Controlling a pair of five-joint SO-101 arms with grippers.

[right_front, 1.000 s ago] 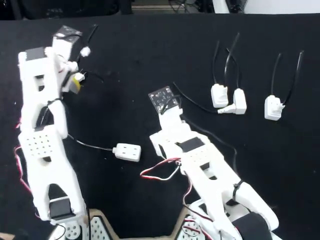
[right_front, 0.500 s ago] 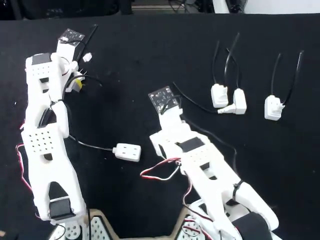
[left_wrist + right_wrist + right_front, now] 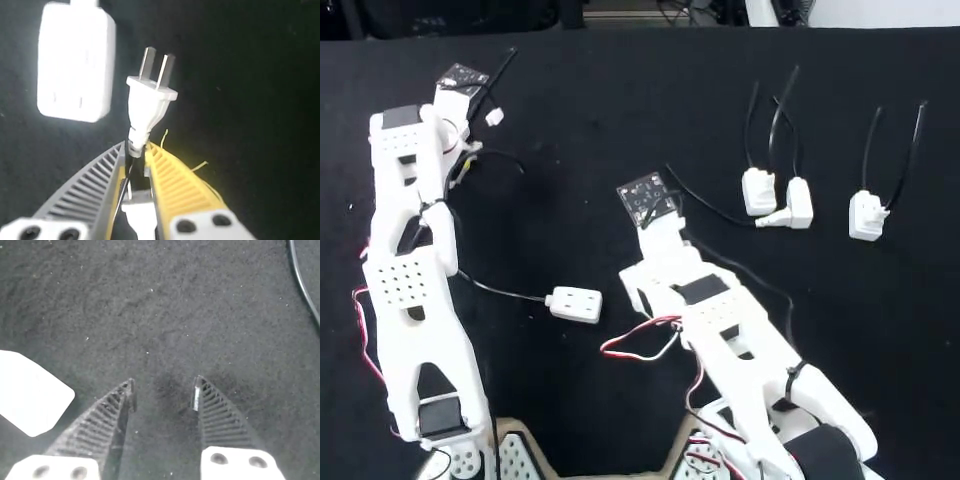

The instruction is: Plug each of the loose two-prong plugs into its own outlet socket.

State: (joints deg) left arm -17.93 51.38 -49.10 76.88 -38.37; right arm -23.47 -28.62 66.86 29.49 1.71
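Observation:
My left gripper [image 3: 135, 147] is shut on the tail of a white two-prong plug [image 3: 150, 105], whose prongs [image 3: 157, 62] point away from me. Beyond it lies a white outlet block [image 3: 75, 62], apart from the prongs. From above, this plug [image 3: 494, 117] shows at the far left beside the left arm's wrist [image 3: 455, 100]. A white outlet socket [image 3: 575, 303] on a black cable lies mid-table. Three white outlet sockets with plugs [image 3: 758, 190] already in them, [image 3: 800, 203], [image 3: 865, 215] lie at the right. My right gripper [image 3: 162, 387] stands open over bare cloth.
The table is covered in black cloth [image 3: 580, 150]. A black cable [image 3: 302, 285] crosses a corner of the right wrist view, and a white block [image 3: 30, 400] lies beside the right gripper's grey finger. The right arm [image 3: 710, 310] stretches across the table's middle.
The left arm has moved down slightly and turned its wrist, swinging the held plug a little. The right arm has not moved.

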